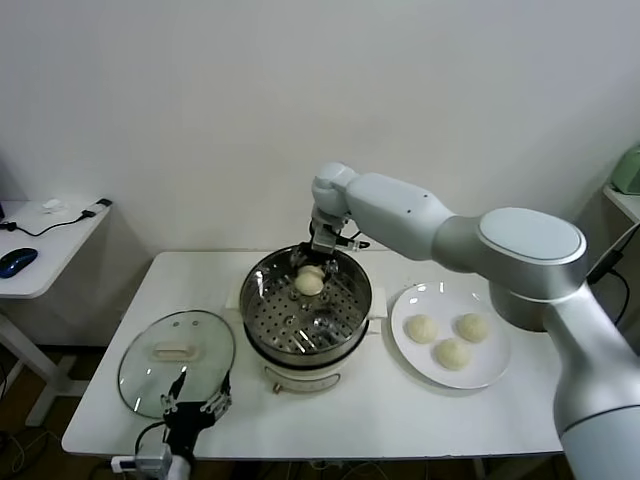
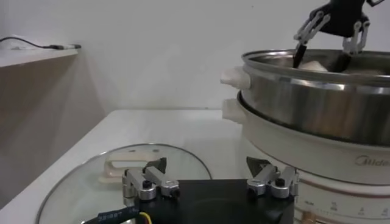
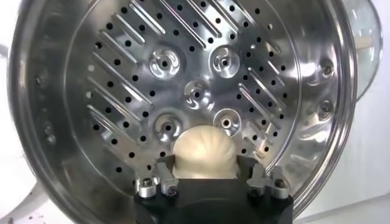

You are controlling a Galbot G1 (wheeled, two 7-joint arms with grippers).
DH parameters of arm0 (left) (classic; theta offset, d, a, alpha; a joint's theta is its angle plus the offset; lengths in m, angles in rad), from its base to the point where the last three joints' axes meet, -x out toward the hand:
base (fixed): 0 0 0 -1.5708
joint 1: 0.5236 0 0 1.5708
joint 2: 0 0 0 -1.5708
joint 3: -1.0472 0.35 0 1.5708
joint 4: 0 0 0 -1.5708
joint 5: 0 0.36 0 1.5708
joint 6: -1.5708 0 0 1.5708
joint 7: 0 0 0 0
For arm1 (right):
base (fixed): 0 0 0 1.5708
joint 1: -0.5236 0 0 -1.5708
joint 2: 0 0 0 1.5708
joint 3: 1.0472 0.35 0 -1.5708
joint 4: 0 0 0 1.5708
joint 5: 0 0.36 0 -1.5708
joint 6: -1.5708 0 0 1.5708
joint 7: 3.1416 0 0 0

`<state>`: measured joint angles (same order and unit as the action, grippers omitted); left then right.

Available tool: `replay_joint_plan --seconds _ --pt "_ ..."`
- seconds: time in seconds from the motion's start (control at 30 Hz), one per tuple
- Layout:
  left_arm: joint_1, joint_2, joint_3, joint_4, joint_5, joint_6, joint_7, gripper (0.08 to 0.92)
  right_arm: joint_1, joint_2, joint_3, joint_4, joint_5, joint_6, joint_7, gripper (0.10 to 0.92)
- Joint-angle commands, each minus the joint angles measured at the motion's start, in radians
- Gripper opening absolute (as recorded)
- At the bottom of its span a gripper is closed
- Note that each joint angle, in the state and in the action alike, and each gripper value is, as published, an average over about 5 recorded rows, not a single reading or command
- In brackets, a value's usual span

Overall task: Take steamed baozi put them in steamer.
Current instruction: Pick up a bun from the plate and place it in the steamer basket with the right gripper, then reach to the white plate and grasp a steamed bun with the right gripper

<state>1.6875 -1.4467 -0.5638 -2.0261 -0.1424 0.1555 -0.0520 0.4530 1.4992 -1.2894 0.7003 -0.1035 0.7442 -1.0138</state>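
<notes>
Head view: right gripper [image 1: 322,258] over the round shiny stainless-steel steamer [image 1: 262,325], fingers spread
Grip: released, straddling one pale cream-white domed baozi [image 3: 204,152] on the perforated tray
White plate [image 1: 492,368]: three baozi
Left gripper [image 1: 196,406]: parked wide by glass lid [image 1: 145,370]

The steamer [image 1: 306,318] stands at the centre of the table [image 1: 120,385]. One bun [image 1: 309,283] lies in it, toward the upper part of its tray. At right, a plate [image 1: 410,351] holds three buns [image 1: 452,353]. At lower left lies a lid [image 1: 176,362].
</notes>
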Motion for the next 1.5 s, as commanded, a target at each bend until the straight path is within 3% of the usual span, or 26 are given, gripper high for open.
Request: replay_joint_plan --seconds 0.03,0.17,0.3,0.53,0.73,0.97,1.5 --pt "0.002 -0.001 0.0 -0.006 -0.008 0.003 0.001 0.823 0.097 -0.042 -0.043 0.037 0.203 0.013 -0.065 0.818" --pt "0.008 -0.003 0.001 -0.021 -0.006 0.008 0.002 0.823 0.283 -0.132 -0.171 0.129 0.509 -0.066 -0.146 0.822" --pt "0.012 -0.004 0.003 -0.03 -0.004 0.009 0.003 0.823 0.454 -0.305 -0.368 0.273 0.743 -0.273 -0.188 0.823" --pt "0.014 0.0 0.001 -0.034 -0.006 0.005 0.002 0.823 0.564 -0.624 -0.636 0.553 0.754 -0.713 -0.037 0.823" --pt "0.01 -0.003 0.004 -0.034 -0.005 0.005 0.003 0.823 0.459 -0.733 -0.661 0.709 0.807 -0.973 0.104 0.823" --pt "0.011 -0.008 -0.003 -0.029 -0.006 -0.002 0.001 0.823 0.212 -0.711 -0.502 0.617 0.798 -1.093 0.215 0.823" --pt "0.029 -0.017 -0.007 -0.025 0.006 -0.011 0.004 0.823 -0.065 -0.606 -0.277 0.382 0.664 -1.073 0.21 0.823"
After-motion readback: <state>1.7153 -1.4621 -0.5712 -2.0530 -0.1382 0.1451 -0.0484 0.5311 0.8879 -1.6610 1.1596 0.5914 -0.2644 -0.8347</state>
